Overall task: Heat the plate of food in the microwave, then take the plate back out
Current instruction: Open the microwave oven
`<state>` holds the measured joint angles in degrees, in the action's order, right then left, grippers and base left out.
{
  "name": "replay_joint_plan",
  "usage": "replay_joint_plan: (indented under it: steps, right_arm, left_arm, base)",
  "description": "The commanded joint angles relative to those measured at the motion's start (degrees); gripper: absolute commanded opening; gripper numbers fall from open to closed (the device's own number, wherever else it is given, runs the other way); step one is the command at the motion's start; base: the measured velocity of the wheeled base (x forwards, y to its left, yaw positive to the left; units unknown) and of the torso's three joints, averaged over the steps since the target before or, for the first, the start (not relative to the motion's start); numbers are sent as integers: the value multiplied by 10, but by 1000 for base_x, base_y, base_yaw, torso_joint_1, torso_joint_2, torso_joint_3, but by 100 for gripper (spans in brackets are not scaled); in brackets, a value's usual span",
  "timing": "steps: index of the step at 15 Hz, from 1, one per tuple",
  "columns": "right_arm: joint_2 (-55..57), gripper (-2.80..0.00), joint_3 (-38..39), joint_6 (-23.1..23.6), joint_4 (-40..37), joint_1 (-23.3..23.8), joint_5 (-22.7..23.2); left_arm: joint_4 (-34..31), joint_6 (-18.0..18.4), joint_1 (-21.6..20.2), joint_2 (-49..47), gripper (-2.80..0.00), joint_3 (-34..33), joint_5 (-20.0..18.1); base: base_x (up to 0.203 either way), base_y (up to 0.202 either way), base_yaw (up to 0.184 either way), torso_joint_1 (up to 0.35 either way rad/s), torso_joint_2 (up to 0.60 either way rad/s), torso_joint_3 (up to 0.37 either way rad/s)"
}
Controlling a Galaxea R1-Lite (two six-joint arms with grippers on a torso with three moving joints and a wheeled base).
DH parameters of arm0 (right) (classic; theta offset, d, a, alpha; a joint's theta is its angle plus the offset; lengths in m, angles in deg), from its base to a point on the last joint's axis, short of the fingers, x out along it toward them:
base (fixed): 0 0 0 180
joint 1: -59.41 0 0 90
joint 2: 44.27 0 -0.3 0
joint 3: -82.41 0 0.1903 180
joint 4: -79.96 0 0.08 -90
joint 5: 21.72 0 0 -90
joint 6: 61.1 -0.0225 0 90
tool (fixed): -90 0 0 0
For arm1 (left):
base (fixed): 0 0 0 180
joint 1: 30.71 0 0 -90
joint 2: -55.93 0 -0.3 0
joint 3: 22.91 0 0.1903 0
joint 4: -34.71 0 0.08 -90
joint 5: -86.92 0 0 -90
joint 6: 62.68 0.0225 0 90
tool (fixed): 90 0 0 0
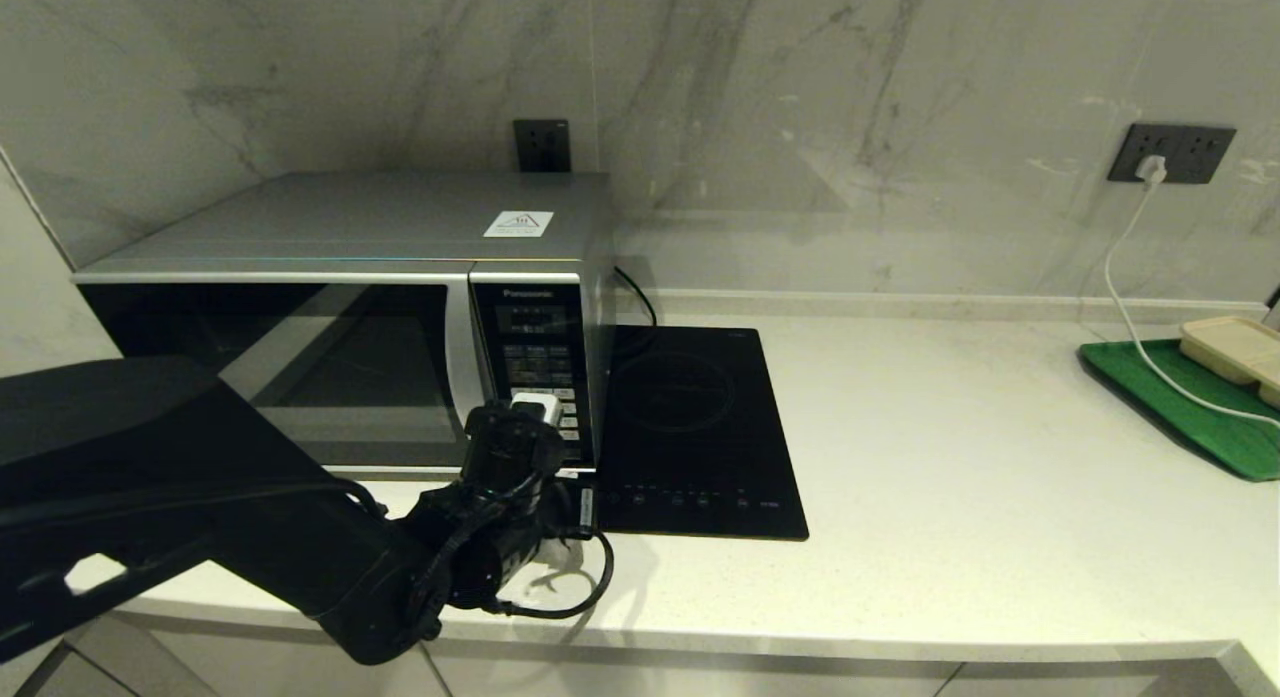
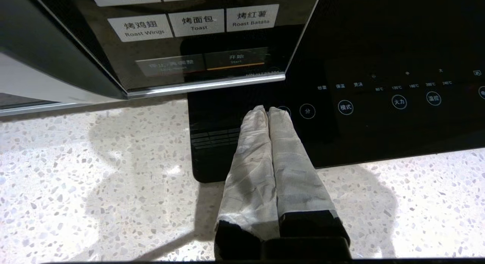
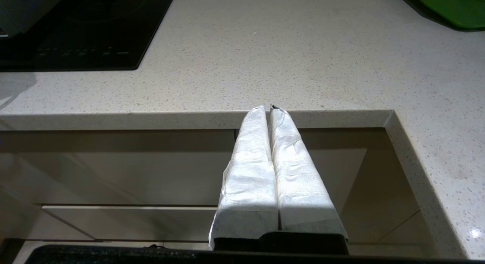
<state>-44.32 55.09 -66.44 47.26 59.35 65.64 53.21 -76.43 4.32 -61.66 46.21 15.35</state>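
Speckled white counter (image 1: 950, 457); on it the microwave (image 1: 340, 307), black cooktop (image 1: 690, 427), green tray (image 1: 1190, 407).

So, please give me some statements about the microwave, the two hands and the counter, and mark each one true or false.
1. The microwave door is closed. True.
2. The left hand is open. False: its fingers are pressed together, in front of the keypad panel.
3. The right hand holds the plate. False: it is shut on nothing, near the counter edge.
4. A black cooktop lies beside the microwave. True.
5. The green tray lies next to the microwave. False: it lies at the counter's far right.
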Motion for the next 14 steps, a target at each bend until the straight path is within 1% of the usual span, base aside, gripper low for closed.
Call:
replay_joint_plan:
  steps: [1,14]
  right_arm:
    - [0,-280,0,0,-1,0,0]
    - [0,-280,0,0,-1,0,0]
  left_arm:
    - [2,-1,1,3,-280,-2,1]
    - [2,-2,2,5,-280,-5,4]
  base:
    - [0,0,0,0,0,0]
    - [0,0,0,0,0,0]
